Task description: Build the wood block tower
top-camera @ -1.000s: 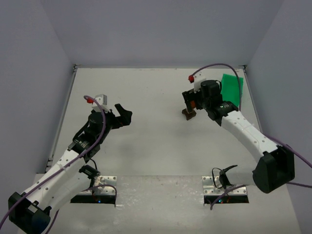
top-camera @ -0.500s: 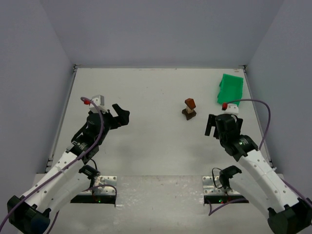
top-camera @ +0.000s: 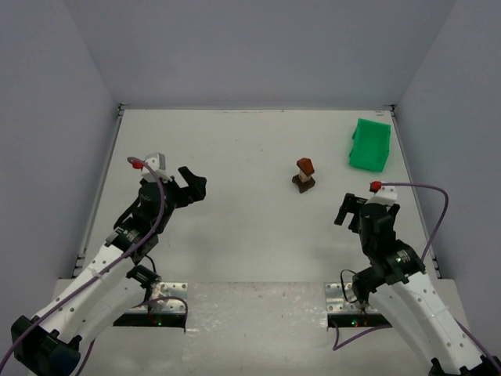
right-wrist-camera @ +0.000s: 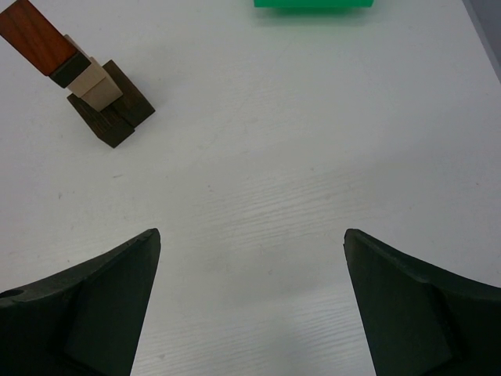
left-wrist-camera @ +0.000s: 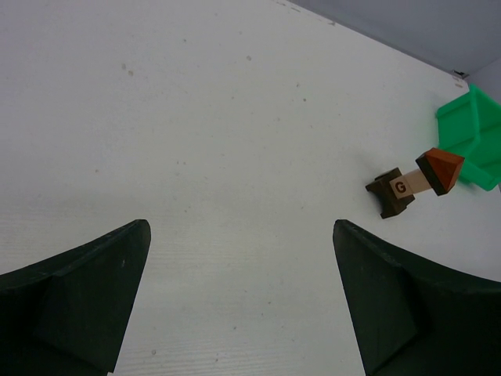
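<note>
Wooden tower [top-camera: 305,174] stands stacked on the desk [top-camera: 235,149], right of centre, near the green bin [top-camera: 369,145]. Both arms' jaws gape empty, well apart from it. With no loose blocks in view, the build appears complete.

Agape: left pincer [left-wrist-camera: 239,229], right pincer [right-wrist-camera: 250,235]

Small gap between tower [top-camera: 304,174] and bin [top-camera: 369,145]

Top cam high, rear; wrist cams low, fwd; tower [top-camera: 304,174] in all.
</note>
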Motion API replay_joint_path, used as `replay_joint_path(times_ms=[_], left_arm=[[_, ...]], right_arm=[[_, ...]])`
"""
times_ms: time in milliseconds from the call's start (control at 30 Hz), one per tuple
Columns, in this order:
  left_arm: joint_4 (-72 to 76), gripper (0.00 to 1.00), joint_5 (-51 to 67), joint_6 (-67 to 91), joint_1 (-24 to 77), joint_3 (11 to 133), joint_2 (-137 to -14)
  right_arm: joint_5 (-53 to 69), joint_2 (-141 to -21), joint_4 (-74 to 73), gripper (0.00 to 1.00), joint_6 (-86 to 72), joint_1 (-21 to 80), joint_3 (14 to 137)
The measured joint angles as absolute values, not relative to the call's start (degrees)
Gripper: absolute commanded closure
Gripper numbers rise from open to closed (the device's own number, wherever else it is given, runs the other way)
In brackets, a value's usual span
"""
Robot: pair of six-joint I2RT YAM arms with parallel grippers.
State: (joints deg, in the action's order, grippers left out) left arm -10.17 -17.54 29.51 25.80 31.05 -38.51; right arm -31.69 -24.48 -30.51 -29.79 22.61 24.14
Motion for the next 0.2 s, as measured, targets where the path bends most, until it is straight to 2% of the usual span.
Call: replay_joint_path(times_ms=[200], left_arm=[[-10.19,0.00,-17.88,29.85,25.80,31.05,-38.39]], right_arm=[[-32.58,-24.82,-30.50,0.01,-29.83,22.61,24.12]])
